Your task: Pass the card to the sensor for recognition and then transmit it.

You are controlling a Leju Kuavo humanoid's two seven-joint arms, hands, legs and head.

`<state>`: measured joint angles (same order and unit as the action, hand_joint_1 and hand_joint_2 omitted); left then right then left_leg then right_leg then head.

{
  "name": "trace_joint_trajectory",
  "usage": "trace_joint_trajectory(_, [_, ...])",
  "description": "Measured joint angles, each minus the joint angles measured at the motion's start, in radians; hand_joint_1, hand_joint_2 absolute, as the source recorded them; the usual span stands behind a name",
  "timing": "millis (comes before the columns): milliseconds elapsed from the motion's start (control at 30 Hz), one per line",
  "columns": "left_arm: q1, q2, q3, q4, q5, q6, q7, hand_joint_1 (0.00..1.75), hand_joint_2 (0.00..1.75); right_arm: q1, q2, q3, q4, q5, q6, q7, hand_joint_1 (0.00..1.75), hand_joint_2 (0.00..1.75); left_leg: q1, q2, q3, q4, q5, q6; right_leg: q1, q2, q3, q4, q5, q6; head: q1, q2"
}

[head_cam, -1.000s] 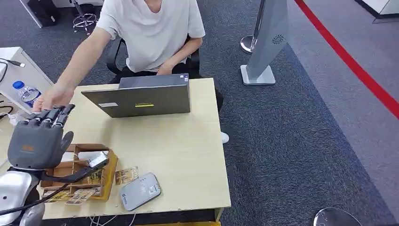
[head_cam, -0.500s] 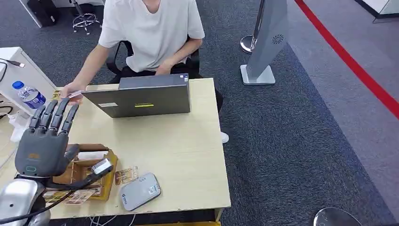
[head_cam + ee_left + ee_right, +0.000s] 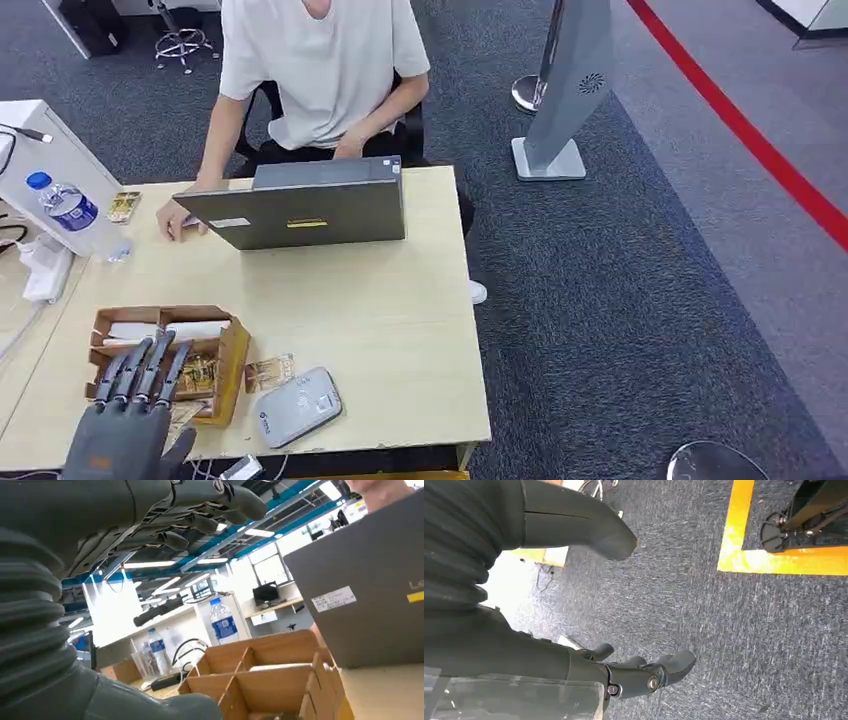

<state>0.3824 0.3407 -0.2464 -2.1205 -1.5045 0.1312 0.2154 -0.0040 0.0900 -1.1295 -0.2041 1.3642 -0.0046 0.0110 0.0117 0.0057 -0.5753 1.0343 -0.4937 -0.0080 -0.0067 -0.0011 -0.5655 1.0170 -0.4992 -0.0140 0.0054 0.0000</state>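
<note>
My left hand (image 3: pixel 130 425) is low at the table's near left edge, fingers stretched out and apart, holding nothing; the left wrist view shows its fingers (image 3: pixel 200 510) bare above the box. A grey card reader (image 3: pixel 296 405) lies near the front edge with a card (image 3: pixel 268 372) beside it. Another card (image 3: pixel 124 206) lies at the far left of the table by the bottle. A person's hand (image 3: pixel 178 220) rests next to the laptop. My right hand (image 3: pixel 549 660) hangs over the carpet, fingers loosely apart and empty.
A cardboard divider box (image 3: pixel 165 355) with several cards stands just beyond my left hand. A closed-angle grey laptop (image 3: pixel 305 205) faces the seated person. A water bottle (image 3: pixel 70 212) and a white power strip (image 3: pixel 48 275) sit at the left. A grey stand (image 3: pixel 560 100) is on the carpet.
My left hand has dropped from up near the person's hand to the table's near edge. The person has drawn the arm back to the laptop, and a card now lies by the bottle.
</note>
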Motion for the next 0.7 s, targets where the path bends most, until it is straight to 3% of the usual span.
trace_joint_trajectory(233, [0.055,0.029,-0.05,-0.037,0.0,0.006,0.083,0.0,1.75,-0.002,0.004,-0.012,0.0,0.003,-0.01,-0.004,0.0,1.75,0.0,0.0,0.0,0.0,0.0,0.0,0.0,0.0,0.001,0.0,0.0,0.0,0.0,0.0])
trace_joint_trajectory(400, [0.072,0.054,-0.086,-0.044,0.0,-0.005,0.179,0.0,1.75,-0.003,0.008,-0.019,-0.001,0.006,-0.016,-0.003,0.0,1.75,0.0,0.0,0.0,0.0,0.0,0.0,0.0,0.0,0.001,0.0,0.0,0.0,0.0,0.0])
trace_joint_trajectory(567, [0.102,0.048,-0.08,-0.042,0.0,-0.003,0.154,0.0,1.75,-0.004,0.008,-0.024,-0.001,0.022,-0.016,-0.004,0.0,1.75,0.0,0.0,0.0,0.0,0.0,0.0,0.0,0.0,0.001,0.0,0.0,0.0,0.0,0.0])
trace_joint_trajectory(700, [0.123,-0.004,-0.009,-0.025,0.0,-0.005,0.08,0.0,1.75,-0.004,0.008,-0.026,-0.001,0.027,-0.016,-0.007,0.0,1.75,0.0,0.0,0.0,0.0,0.0,0.0,0.0,0.0,0.001,0.0,0.0,0.0,0.0,0.0])
